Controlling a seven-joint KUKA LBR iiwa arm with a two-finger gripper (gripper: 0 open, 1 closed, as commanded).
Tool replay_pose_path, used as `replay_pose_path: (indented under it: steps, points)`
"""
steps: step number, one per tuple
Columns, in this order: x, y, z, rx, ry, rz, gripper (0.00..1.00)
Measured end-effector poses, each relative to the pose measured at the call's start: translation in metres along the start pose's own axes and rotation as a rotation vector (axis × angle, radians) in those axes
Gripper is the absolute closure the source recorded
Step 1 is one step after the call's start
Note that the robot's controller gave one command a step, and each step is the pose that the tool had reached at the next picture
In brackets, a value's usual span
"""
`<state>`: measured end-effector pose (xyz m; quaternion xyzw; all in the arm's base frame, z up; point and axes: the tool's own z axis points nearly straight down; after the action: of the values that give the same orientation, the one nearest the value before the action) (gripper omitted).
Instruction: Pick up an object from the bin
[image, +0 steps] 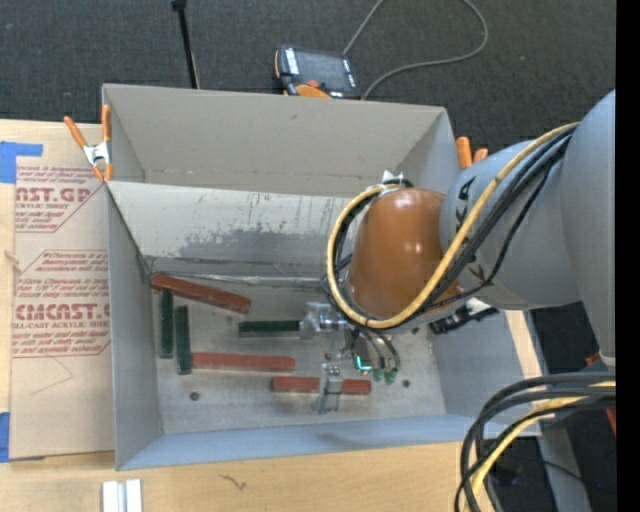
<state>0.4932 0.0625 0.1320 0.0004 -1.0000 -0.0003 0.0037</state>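
Jaws hang over the red-brown stick (290, 383) at the bin's (130, 300) five o'clock; their spread I cannot tell. Gripped off-centre, I judge it could pivot and drop.

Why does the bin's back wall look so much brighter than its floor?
In the camera view, light strikes the bin's back wall more directly; the floor lies dimmer, the arm's orange cover shows a soft sheen, and the gripper casts a faint shadow beside it.
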Motion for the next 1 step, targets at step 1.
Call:
replay_pose_path:
  steps: [1]
  points:
    - [-0.0055, -0.0132, 0.0664, 0.001, -0.001, 0.003, 0.0]
